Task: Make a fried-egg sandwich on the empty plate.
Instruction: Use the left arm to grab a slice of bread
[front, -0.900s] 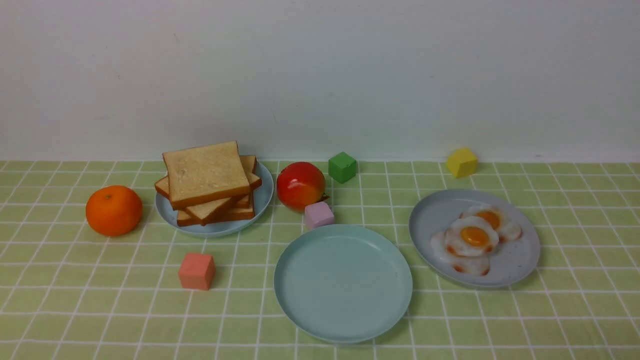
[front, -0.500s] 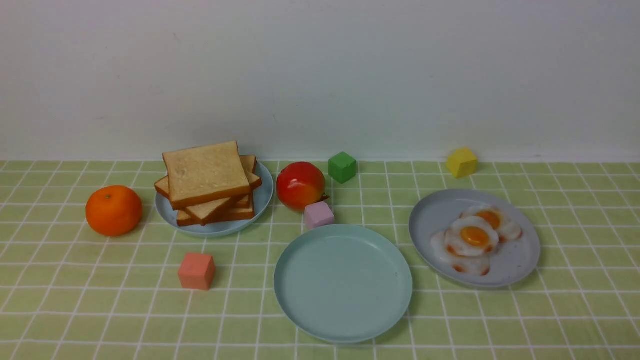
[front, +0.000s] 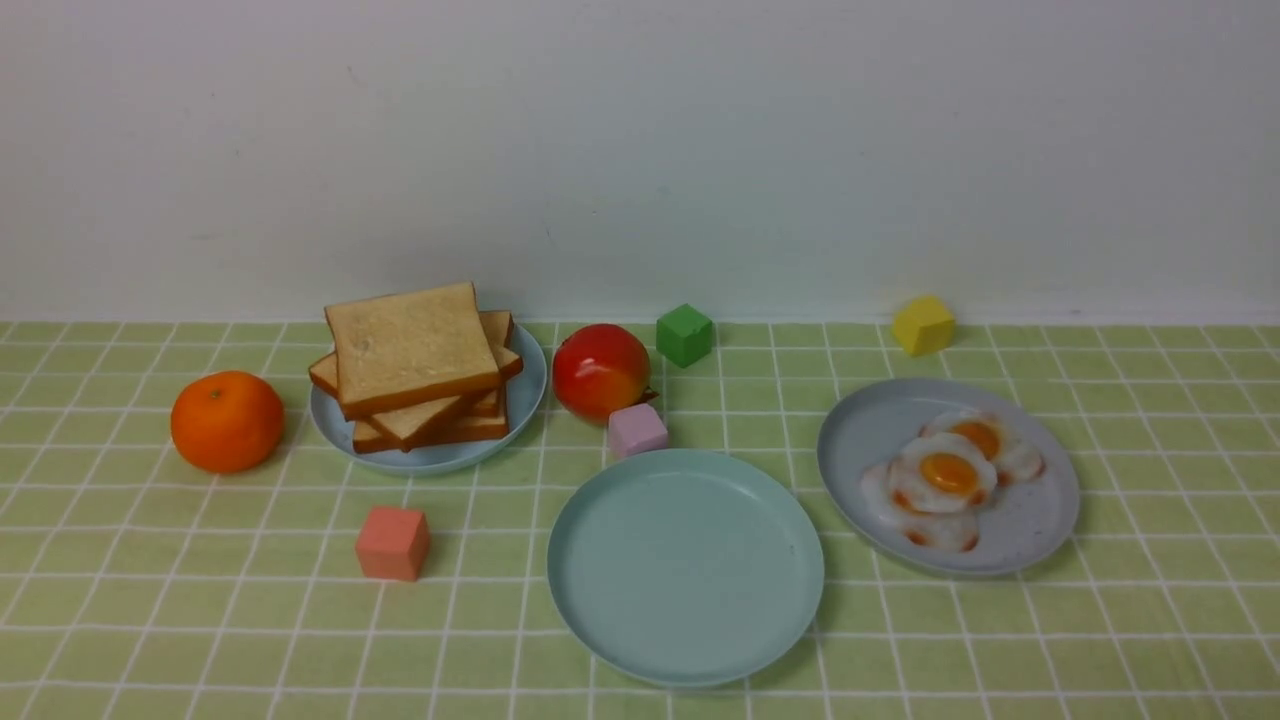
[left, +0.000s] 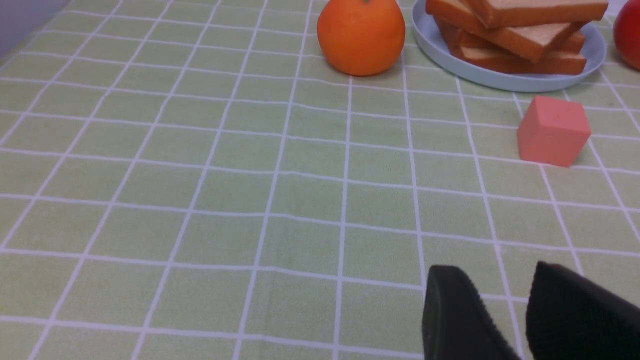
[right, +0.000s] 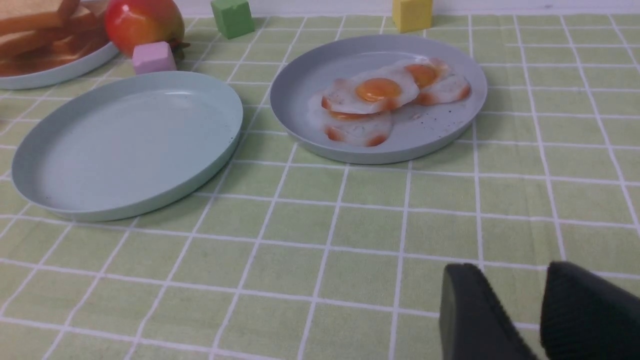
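- Nothing has moved since the earlier front views: every item lies in the same spot, and no arm has entered the front view
- Left gripper (left: 502, 295) shows only in its own wrist view, low over bare green-checked tabletop (front: 200, 620); its two black fingers stand a moderate gap apart with nothing between them
- Right gripper (right: 515, 290) looks the same in its wrist view: fingers parted by a moderate gap, holding nothing, near the tabletop
- Empty plate (front: 685, 565), mint green, sits at the centre front of the tabletop with nothing on it
- Toast pile (front: 415, 350) rests on a pale-blue plate (front: 440, 458) at back left, between an orange (front: 227, 420) and a red fruit (front: 600, 370)
- Fried eggs (front: 945, 475) overlap one another on a grey-blue plate (front: 1030, 530), just right of the empty plate
- Lilac cube (front: 637, 430) sits just behind the empty plate's far rim; the pink cube (front: 393, 542), green cube (front: 685, 334) and yellow cube (front: 923, 324) stand apart from it
- Judging by this stillness, the fried-egg sandwich is not yet begun; a toast slice likely goes on the empty plate first, and the left gripper lies nearer the toast pile
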